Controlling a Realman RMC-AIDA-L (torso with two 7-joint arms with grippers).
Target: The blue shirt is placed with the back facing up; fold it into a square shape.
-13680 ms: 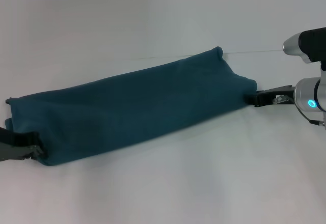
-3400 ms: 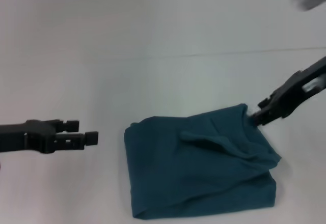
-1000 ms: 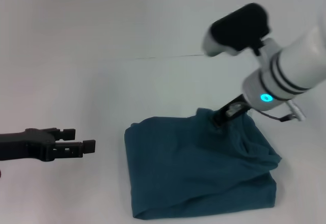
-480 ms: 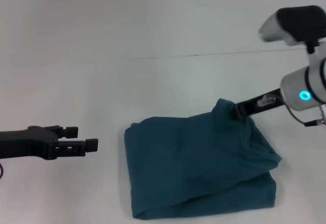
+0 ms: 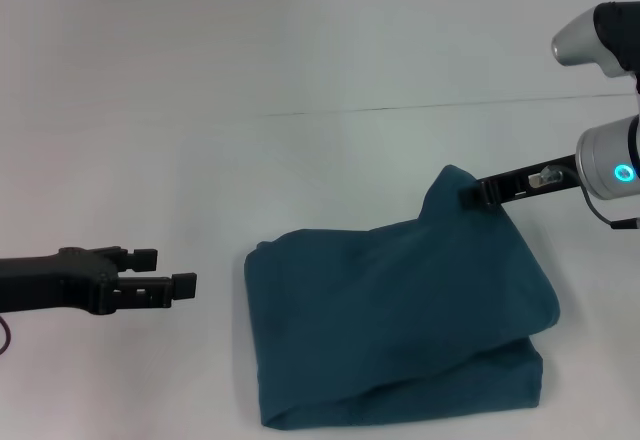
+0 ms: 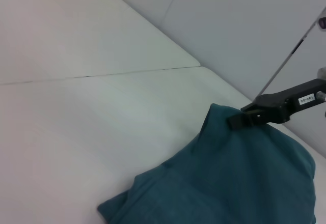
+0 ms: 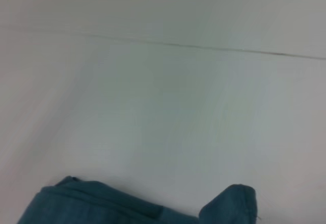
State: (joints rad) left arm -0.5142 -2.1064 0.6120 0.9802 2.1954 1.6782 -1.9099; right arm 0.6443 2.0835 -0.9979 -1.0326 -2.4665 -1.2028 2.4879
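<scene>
We see the folded dark teal-blue cotton shirt (image 5: pixel 395 325) on our white counter (image 5: pixel 300 60), right gripper (image 5: pixel 473 195) jaws pinching its raised far corner, left gripper (image 5: pixel 165 272) jaws apart, hovering well clear of it

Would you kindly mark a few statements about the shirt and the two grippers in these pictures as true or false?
1. The right gripper is pinching a raised corner of the blue shirt. True.
2. The left gripper is gripping the shirt's edge. False: it hovers apart from the shirt, on the robot's left, fingers open and empty.
3. The shirt lies spread out in one long strip. False: it is folded into a compact, roughly square bundle.
4. White lettering shows on the shirt. False: only plain blue cloth is visible.
5. The shirt rests on a white table. True.
</scene>
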